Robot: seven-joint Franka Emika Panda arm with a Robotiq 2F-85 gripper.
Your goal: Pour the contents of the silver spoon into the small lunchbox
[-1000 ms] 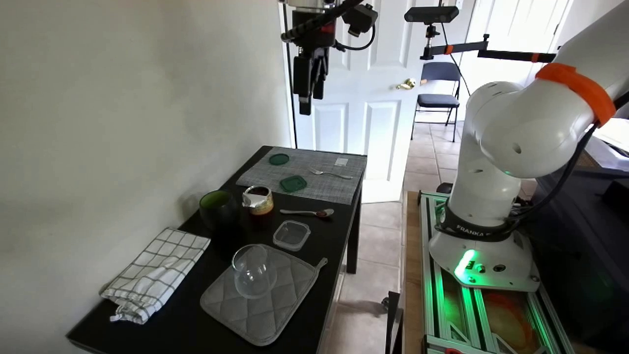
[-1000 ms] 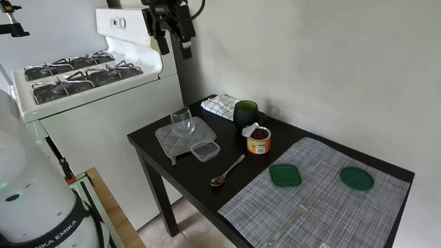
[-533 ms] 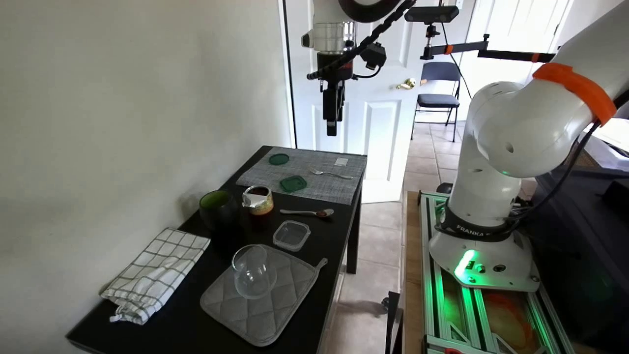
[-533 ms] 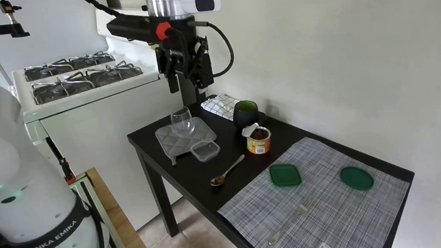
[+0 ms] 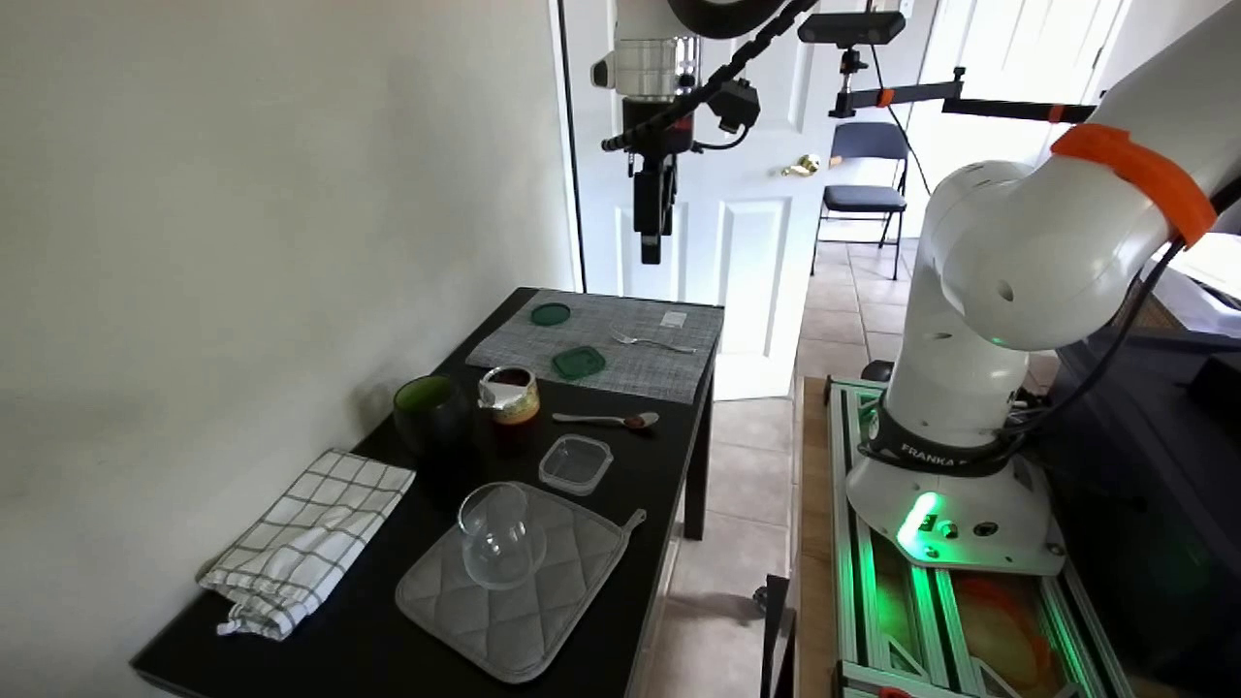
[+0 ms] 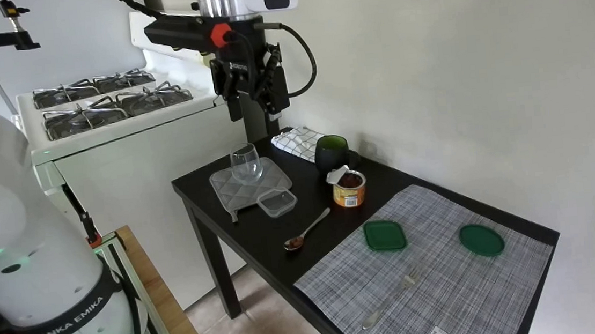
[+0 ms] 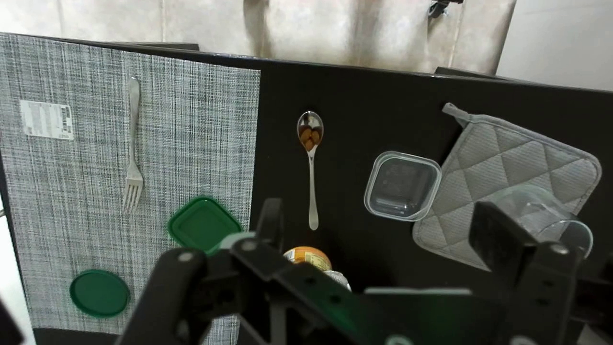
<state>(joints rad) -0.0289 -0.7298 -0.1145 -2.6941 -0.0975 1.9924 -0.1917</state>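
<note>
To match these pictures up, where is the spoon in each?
In an exterior view: spoon just below centre, scoop end right; pot holder below it.
In an exterior view: spoon below centre, scoop end lower left; pot holder to its upper left.
In the wrist view: spoon mid-picture, scoop end up; pot holder to its right.
Shared landmark: the pot holder.

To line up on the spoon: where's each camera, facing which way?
An exterior view: raised at the placemat end, facing the stove; arm and gripper show.
An exterior view: raised at the pot holder end, facing a panel door; arm, gripper show.
Wrist view: above the table, looking down; gripper fingers show.
Both exterior views share the silver spoon.
</note>
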